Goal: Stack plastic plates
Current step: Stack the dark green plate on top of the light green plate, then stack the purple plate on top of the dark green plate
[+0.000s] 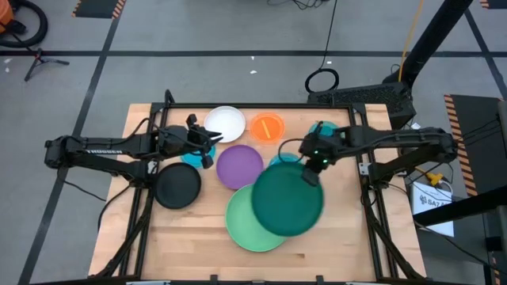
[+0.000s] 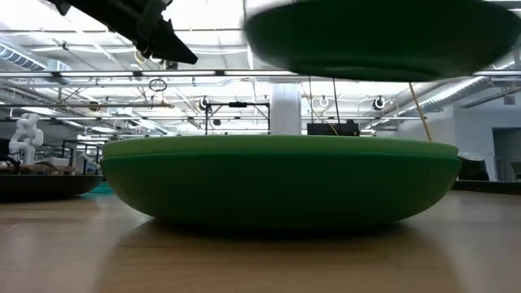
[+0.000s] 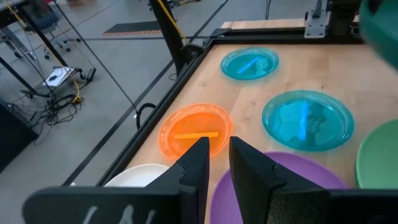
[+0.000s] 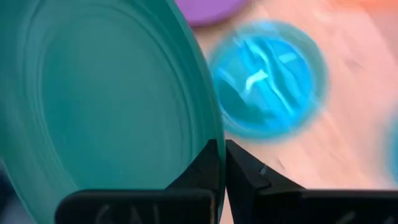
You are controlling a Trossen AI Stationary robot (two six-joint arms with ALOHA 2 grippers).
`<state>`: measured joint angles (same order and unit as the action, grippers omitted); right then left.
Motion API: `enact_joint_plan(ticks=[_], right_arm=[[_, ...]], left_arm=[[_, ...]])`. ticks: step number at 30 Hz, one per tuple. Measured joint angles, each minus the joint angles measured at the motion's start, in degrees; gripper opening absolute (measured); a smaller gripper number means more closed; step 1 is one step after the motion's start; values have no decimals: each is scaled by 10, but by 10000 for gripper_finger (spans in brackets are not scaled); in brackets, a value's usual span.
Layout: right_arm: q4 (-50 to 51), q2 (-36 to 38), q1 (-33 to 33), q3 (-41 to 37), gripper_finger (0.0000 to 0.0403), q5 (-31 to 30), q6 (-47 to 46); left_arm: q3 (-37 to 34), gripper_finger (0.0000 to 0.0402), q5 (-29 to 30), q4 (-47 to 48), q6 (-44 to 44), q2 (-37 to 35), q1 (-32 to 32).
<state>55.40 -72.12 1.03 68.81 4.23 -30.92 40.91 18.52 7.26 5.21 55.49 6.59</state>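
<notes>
Right claw [image 1: 310,169] clamped shut mid-table, left claw [image 1: 207,148] hovering, fingers nearly closed, empty

- Pale wooden table [image 1: 190,237], smooth, with visible grain and a soft sheen.
- Dark green plate [image 1: 287,199]: smooth plastic, faintly glossy.
- Orange plate [image 3: 194,131] and cyan plates [image 3: 308,120]: translucent glossy plastic.
- Black plate [image 1: 177,187]: matt plastic.
- Dark matt left gripper [image 3: 214,163] fingers.
</notes>
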Motion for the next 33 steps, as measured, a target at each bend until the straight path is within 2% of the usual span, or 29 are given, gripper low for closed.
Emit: enact_joint_plan(ticks=[5, 9, 15, 20, 25, 28, 30, 33], right_arm=[[-163, -24, -13, -81, 5, 4, -54], [-235, -53, -22, -113, 5, 1, -105], [-250, -108, -38, -117, 22, -10, -128], [-260, -138, -49, -117, 64, -12, -135], [-271, -137, -50, -117, 114, -15, -130], [-270, -125, -50, -117, 136, -46, -107], [-260, -109, -48, -117, 144, -91, -81], [-256, -67, -35, -117, 146, -230, -19]], left_arm=[[0, 69, 0, -3, 3, 0, -9], [0, 69, 0, -3, 5, 0, -11], [0, 69, 0, -12, 5, 0, -11], [0, 69, 0, -14, 5, 0, -11], [0, 69, 0, -14, 2, 0, -11], [0, 69, 0, -9, -9, 0, -11], [0, 69, 0, -1, -16, 0, -11], [0, 69, -1, 17, -29, 0, -11]])
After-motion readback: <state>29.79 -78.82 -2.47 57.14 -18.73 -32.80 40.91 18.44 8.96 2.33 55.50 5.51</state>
